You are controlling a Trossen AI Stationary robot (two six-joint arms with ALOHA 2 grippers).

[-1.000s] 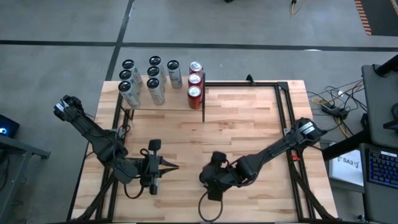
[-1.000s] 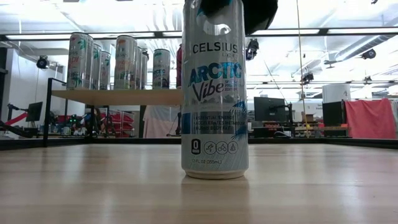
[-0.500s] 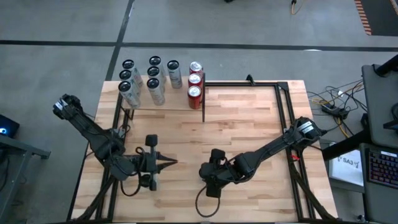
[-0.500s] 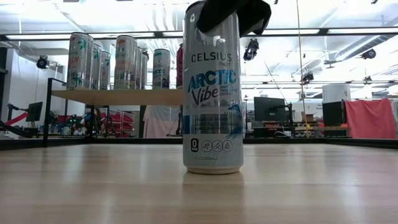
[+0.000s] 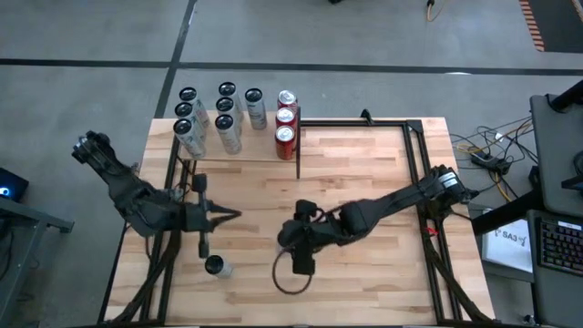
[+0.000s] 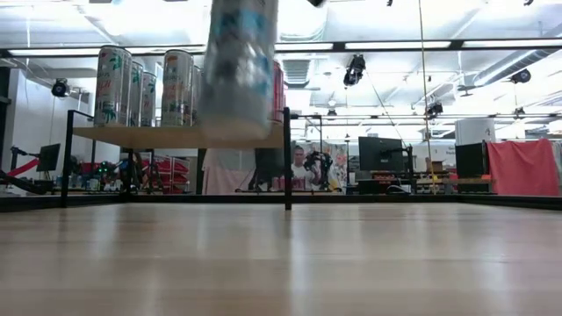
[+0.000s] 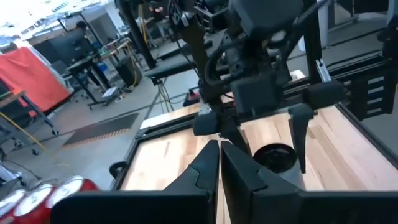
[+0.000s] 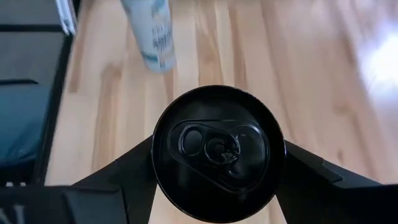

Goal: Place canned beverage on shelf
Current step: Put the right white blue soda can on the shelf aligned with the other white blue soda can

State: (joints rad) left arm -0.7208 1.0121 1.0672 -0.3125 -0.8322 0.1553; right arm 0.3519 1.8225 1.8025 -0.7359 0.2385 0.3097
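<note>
The right gripper point(image 5: 293, 239) pinches a can point(image 8: 217, 144) in its jaws, lifted above the surface point(image 5: 364, 173), well apart from the shelf point(image 5: 239, 150). The left gripper point(image 5: 232, 215) jaws are pressed together.

The high view looks straight down on the whole desk point(image 5: 364, 173). The low view sits at desk height, facing level across it toward the shelf point(image 6: 167, 135), which both views share. Each wrist view looks forward from its arm; the right one is close above a can point(image 8: 217, 152).
</note>
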